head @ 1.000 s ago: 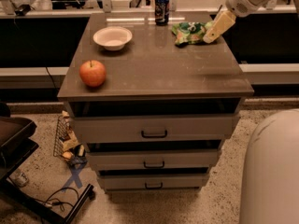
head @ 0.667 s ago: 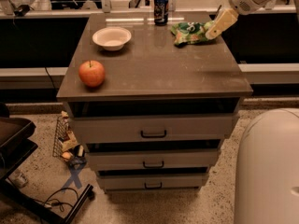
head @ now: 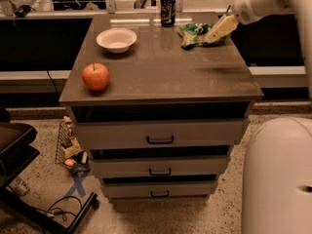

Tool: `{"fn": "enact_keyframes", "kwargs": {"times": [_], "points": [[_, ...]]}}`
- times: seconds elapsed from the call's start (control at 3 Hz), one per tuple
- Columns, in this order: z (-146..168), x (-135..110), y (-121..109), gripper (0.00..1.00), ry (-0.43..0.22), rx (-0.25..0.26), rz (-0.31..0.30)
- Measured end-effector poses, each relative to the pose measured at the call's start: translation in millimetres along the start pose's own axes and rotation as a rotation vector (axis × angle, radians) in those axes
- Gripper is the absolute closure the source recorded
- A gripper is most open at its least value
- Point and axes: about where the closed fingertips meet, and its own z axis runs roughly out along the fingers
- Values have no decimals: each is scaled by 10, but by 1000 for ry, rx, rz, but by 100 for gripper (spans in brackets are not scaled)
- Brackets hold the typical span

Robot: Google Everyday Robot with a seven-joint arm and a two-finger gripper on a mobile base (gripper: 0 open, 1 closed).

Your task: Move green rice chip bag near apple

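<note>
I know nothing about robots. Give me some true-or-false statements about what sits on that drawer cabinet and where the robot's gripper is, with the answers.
1. The apple sits near the front left corner of the cabinet top. True.
2. The green rice chip bag lies right beside the apple. False: it is at the far right, across the top from the apple.
3. The gripper is at the bag's right end. True.
4. The white bowl holds the apple. False: the apple stands on the cabinet top, apart from the bowl.
5. The soda can lies tipped over. False: it stands upright at the back edge.
</note>
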Motion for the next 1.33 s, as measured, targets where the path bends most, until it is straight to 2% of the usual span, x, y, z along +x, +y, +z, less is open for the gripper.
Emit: {"fn": "enact_keyframes", "kwargs": {"times": [0.33,0.67,1.33], "points": [[360,59,-92,0,-115,23,62],[657,68,-176,0,-137,61,24],[893,220,-355,0,8,141,-105]]}}
